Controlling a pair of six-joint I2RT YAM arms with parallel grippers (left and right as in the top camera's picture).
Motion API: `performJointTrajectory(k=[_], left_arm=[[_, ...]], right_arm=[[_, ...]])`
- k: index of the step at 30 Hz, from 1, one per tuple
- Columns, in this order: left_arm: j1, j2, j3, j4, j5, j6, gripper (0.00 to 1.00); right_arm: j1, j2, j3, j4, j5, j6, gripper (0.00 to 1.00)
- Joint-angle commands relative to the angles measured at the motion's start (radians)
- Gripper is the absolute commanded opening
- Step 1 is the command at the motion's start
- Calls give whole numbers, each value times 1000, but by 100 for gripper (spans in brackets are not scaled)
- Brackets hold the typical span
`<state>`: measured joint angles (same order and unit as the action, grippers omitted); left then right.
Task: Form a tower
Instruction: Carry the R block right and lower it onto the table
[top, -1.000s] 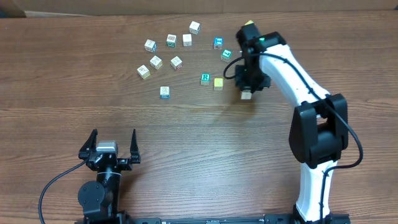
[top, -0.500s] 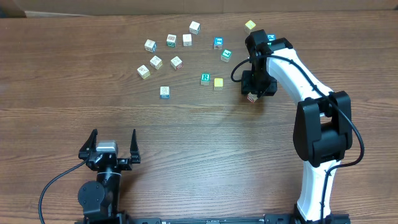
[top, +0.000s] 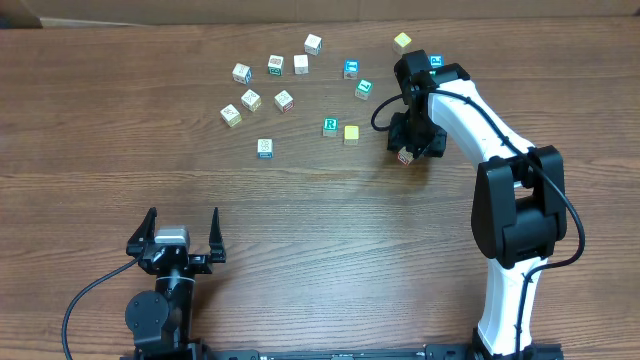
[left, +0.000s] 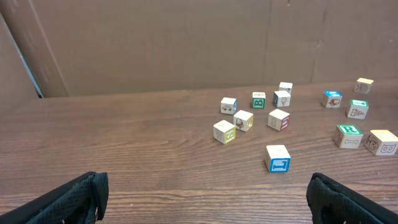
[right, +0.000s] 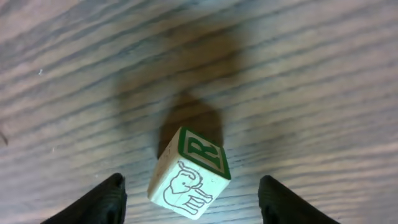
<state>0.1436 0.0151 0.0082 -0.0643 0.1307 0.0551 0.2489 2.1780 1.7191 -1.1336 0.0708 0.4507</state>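
Where the right arm bends over the brown wood-grain tabletop (top: 320, 230), we list one small pale wooden alphabet cube (right: 189, 171), elephant drawing on top and a green-bordered R on its side. It sits singly between the fingers of the right hand (right: 191, 190), whose jaws are parted and touch neither side. Left hand (top: 183, 232): spread wide, holding nothing. Other loose wooden letter cubes (top: 251, 99) lie scattered across the far tabletop

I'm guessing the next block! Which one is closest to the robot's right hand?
The block with an elephant on top and a green R on its side: it sits between the right gripper's open fingers; the other blocks lie farther off.
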Motion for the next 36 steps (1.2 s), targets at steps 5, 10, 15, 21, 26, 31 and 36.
performJointTrajectory(k=[5,10,15,21,26,31,36], left_arm=[[-7,-9,-3,-3,-3,-10,100],[-7,-9,-3,-3,-3,-10,100],[-7,-9,-3,-3,-3,-10,100],[-7,-9,-3,-3,-3,-10,100],[-7,-9,-3,-3,-3,-10,99],[-7,-9,-3,-3,-3,-10,99],[-7,-9,-3,-3,-3,-10,100]], right_arm=[[-2,-8,-10,13,14,216,63],[-2,-8,-12,10,14,216,48],[-2,-8,-12,-5,14,216,41],[-2,-8,-12,-5,14,216,46],[-2,-8,-27,-2,14,216,38],[-2,-8,-74,8,15,215,36],[-2,-8,-75,20,14,203,26]])
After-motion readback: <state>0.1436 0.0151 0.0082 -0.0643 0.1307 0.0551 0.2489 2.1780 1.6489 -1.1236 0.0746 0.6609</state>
